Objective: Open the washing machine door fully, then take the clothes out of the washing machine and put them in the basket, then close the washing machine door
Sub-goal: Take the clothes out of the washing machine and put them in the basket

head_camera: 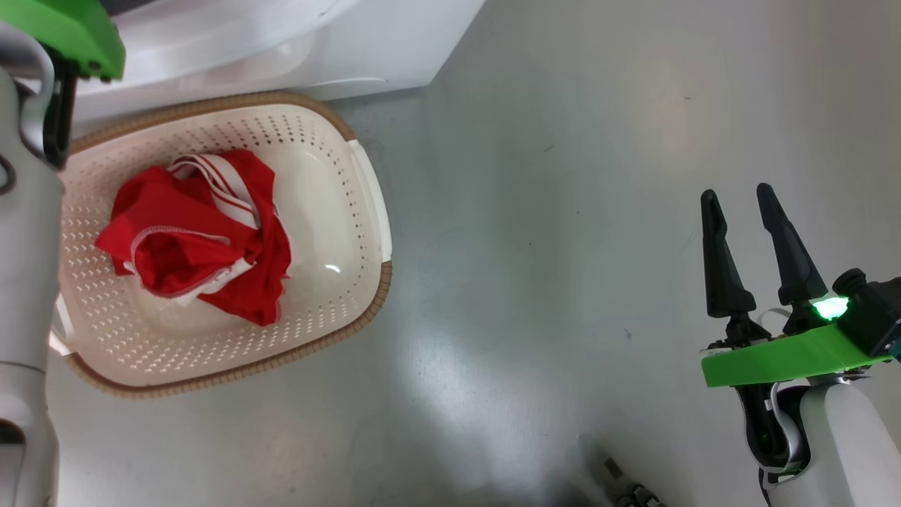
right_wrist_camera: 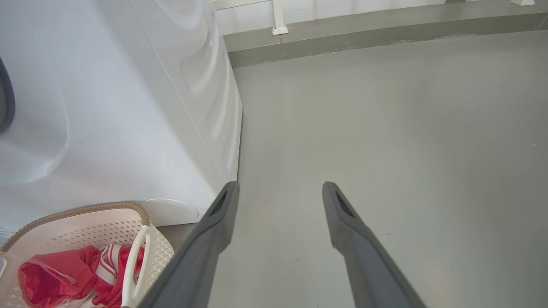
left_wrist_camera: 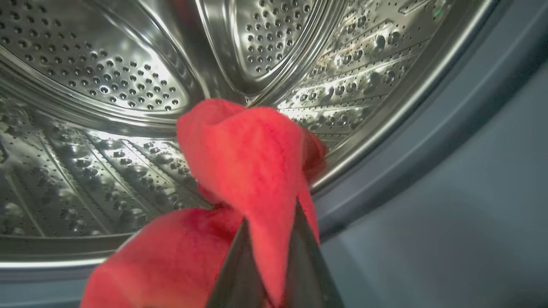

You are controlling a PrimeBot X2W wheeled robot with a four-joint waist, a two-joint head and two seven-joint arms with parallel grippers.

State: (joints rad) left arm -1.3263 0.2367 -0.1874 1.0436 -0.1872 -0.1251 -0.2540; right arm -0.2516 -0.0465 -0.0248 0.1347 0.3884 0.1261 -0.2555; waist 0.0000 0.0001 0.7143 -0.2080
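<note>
Head view, looking down on a grey floor point(head_camera: 535, 282). Along the left edge, the robot's pale left forearm point(head_camera: 24, 282) runs straight up the frame and ends under a green bracket point(head_camera: 67, 32) in the upper left corner. Beside it, the cream basket point(head_camera: 383, 289) sits on the floor, touching the foot of the white washing machine point(head_camera: 317, 49) that crosses the top left. A crumpled heap of red clothes point(head_camera: 204, 239) with white striped trim lies in the left half of the basket. At the lower right, the right gripper point(head_camera: 735, 191) is held upright over bare floor, well apart from the basket, its two dark fingers apart and holding nothing.

Left wrist view: the perforated steel drum point(left_wrist_camera: 107, 85) takes up the left and centre, with the grey rubber ring point(left_wrist_camera: 428, 128) curving down the right side. At the bottom centre, the left gripper point(left_wrist_camera: 270, 231) has its fingers clamped on a red garment point(left_wrist_camera: 244, 154). The fabric rises in a fold above the fingertips and hangs down to the lower left, at the mouth of the drum.

Right wrist view: the washing machine's white front and side point(right_wrist_camera: 107, 107) fill the left, with the basket point(right_wrist_camera: 85, 211) and its red clothes point(right_wrist_camera: 55, 273) in the lower left corner. The right gripper point(right_wrist_camera: 280, 186) points out over the floor, its fingers spread wide.
</note>
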